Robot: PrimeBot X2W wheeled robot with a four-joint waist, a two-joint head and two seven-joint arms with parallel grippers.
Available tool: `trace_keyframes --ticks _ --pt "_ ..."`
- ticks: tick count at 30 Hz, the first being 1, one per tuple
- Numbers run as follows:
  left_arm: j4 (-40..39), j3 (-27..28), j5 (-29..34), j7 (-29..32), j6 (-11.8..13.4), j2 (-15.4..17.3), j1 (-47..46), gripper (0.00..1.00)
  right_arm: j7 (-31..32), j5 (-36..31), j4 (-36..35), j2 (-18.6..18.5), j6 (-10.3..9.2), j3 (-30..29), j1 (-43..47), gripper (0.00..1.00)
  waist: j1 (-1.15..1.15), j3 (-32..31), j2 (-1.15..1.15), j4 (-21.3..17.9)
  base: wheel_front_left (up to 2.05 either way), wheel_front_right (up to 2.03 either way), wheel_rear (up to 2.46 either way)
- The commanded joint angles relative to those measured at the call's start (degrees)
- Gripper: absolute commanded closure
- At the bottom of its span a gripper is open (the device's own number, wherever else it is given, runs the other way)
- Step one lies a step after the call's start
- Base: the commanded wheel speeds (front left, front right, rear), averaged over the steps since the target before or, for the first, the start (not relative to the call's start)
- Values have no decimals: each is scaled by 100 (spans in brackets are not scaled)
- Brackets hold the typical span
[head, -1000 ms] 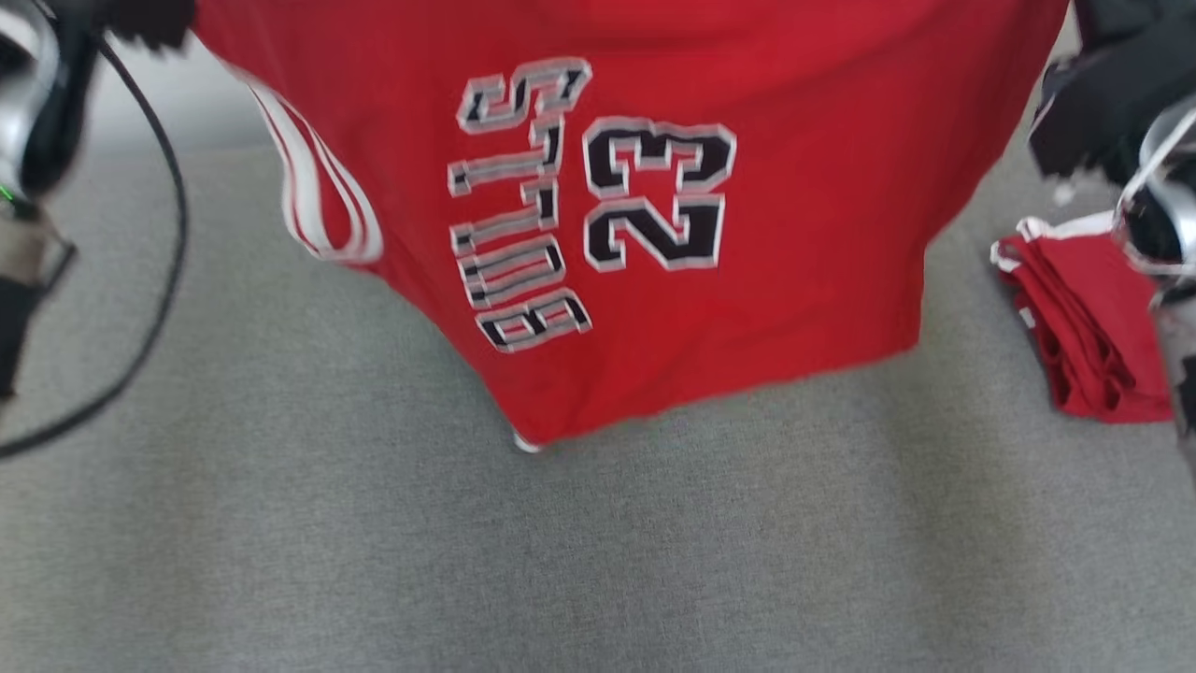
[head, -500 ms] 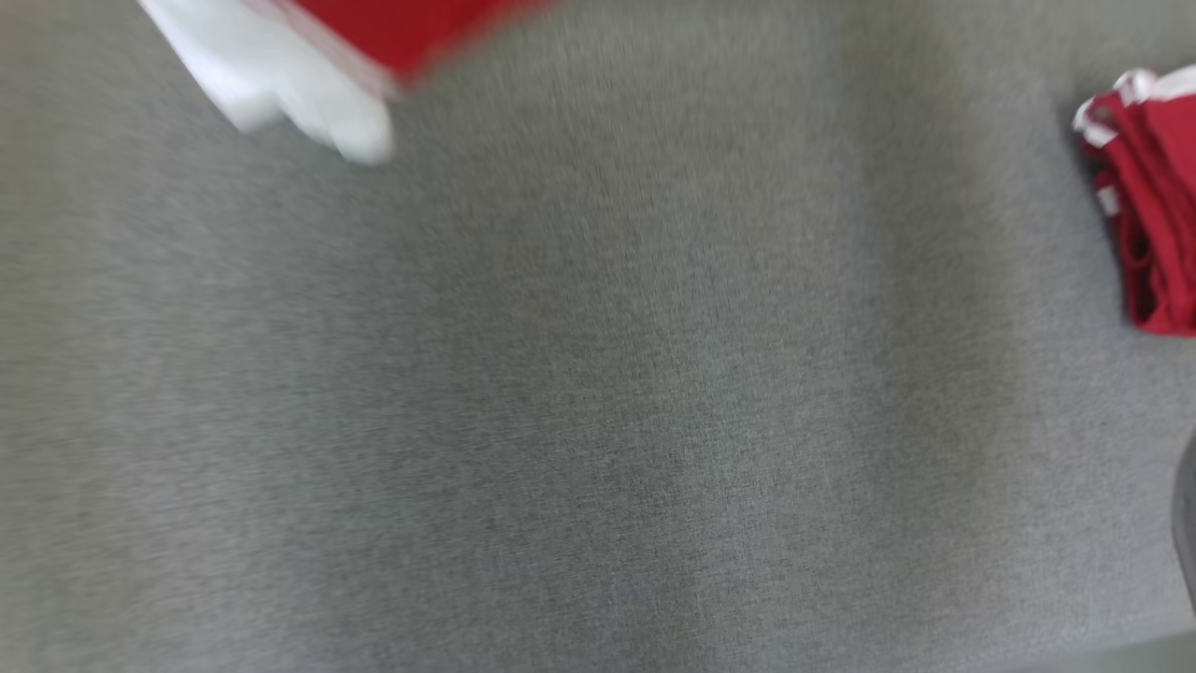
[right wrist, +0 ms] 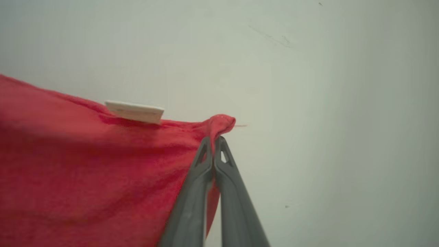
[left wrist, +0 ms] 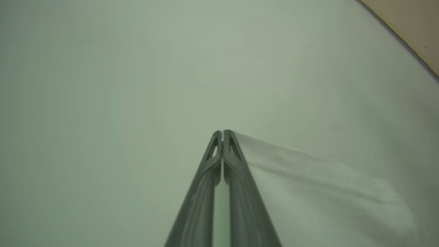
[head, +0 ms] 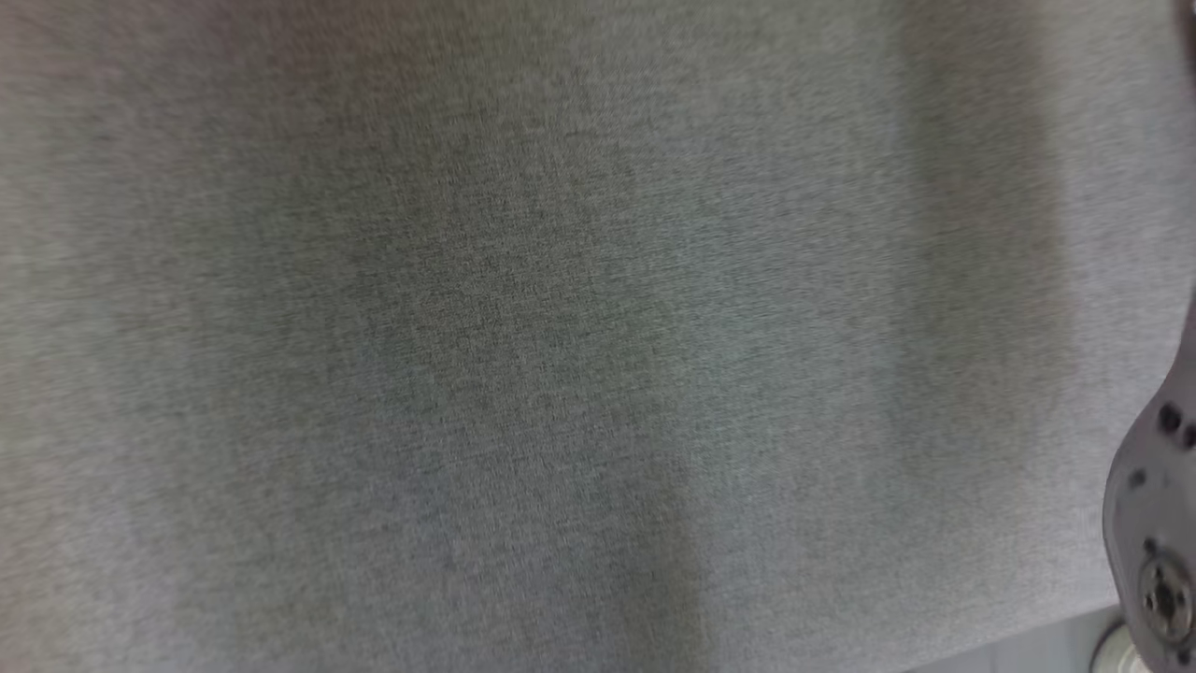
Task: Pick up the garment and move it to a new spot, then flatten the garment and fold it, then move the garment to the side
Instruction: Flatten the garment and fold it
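Gripping a corner of the red garment [right wrist: 85, 164], the right tool [right wrist: 216, 139] is holding it aloft; the left tool [left wrist: 223, 132] is closed at a pale cloth edge [left wrist: 308, 164]. Laying it flat on the grey bench [head: 561, 327] is probably calling for 2 evenly spread, taut corners.

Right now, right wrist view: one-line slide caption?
Right gripper shut on a corner of the red garment, white tag at its top edge.

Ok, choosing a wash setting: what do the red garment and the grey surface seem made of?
The garment looks like soft matte knit, maybe cotton or polyester: limp folds, fuzzy face. The surface looks like matte woven cloth: fine speckled weave.
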Motion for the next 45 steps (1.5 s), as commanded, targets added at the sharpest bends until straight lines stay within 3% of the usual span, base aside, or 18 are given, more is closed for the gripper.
trace_keyframes --ticks 1,6,11,23,36,45 --pt "-152 121 -46 -13 -45 -15 214 100 -19 -9 -130 -97 -14 167 235 100 -1 374 -2 -80 0 0 0" --pt "-641 325 -321 -13 -165 -18 1249 100 -21 56 -324 -535 -15 902 763 100 -1 277 -2 6 0 0 0" --pt "-1086 411 -721 -14 -202 62 2691 100 -8 303 -72 -998 -15 1322 1348 100 -1 -111 -2 185 0 0 0" --pt "-1323 595 -1620 38 26 -355 5923 100 1517 1368 -509 -1735 -15 1626 2982 100 -1 -1393 -2 695 0 0 0" --pt "-709 90 -1774 1 160 -1017 8208 100 2098 1748 -455 -1585 -15 1538 4891 100 -1 -2644 -2 919 0 0 0" --pt "-203 -125 -2210 300 44 -1050 9041 100 2240 1696 15 -1471 -15 1368 5555 100 -1 -3126 -2 1018 0 0 0"
